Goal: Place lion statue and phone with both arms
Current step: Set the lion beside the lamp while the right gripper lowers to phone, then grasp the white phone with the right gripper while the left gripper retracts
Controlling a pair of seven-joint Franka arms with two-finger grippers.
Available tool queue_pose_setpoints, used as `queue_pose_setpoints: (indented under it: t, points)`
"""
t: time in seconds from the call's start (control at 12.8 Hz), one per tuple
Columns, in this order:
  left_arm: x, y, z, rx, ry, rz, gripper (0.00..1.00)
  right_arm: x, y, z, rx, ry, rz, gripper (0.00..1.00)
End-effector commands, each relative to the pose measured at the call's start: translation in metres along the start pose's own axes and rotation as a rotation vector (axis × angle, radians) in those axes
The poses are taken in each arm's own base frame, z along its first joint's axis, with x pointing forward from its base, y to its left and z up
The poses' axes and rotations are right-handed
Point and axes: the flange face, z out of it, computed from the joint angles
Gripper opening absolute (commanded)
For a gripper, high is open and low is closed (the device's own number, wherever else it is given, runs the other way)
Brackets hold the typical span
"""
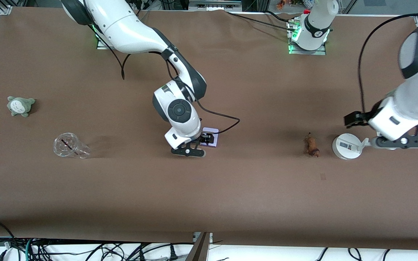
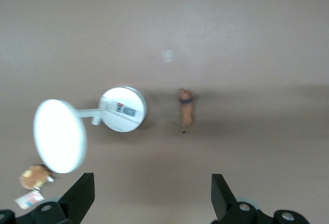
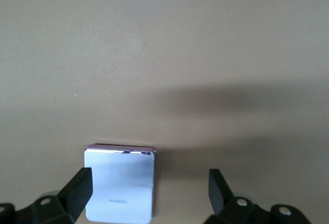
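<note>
The lion statue [image 1: 312,145], a tiny orange-brown figurine, lies on the brown table beside a white stand; it also shows in the left wrist view [image 2: 186,111]. My left gripper [image 1: 354,119] [image 2: 152,198] is open and empty, up over the table close to the stand, apart from the lion. The phone [image 1: 212,137], a pale lavender rectangle, lies flat near the table's middle. My right gripper [image 1: 202,140] [image 3: 149,193] is open, low over the phone [image 3: 121,183], which sits between the fingers, close to one finger [image 3: 77,190].
The white round-based stand [image 1: 347,146] [image 2: 123,109] with its disc [image 2: 59,135] is beside the lion. A fluffy brown plush with a tag [image 2: 35,178] lies near it. A grey-green plush [image 1: 20,105] and a clear cup on its side [image 1: 70,146] lie toward the right arm's end.
</note>
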Motion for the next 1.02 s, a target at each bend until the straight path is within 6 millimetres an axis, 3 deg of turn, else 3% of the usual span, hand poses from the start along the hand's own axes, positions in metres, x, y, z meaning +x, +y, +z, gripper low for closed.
queue_pose_setpoints:
  t: [0.0, 0.16, 0.31, 0.94]
  points:
    - [-0.041, -0.054, -0.027, -0.107, 0.049, -0.011, 1.00, -0.007, -0.021, 0.017, -0.001, 0.028, -0.004, 1.00]
    - [-0.070, -0.067, -0.016, -0.120, 0.168, -0.054, 1.00, -0.011, -0.024, 0.022, -0.006, 0.026, -0.011, 1.00]
    - [-0.094, -0.053, -0.022, -0.107, 0.177, -0.027, 1.00, -0.019, -0.032, 0.029, -0.010, 0.024, -0.025, 1.00]
    - [-0.085, -0.063, -0.013, -0.085, 0.145, -0.008, 1.00, -0.036, -0.043, 0.065, -0.021, 0.049, -0.038, 1.00]
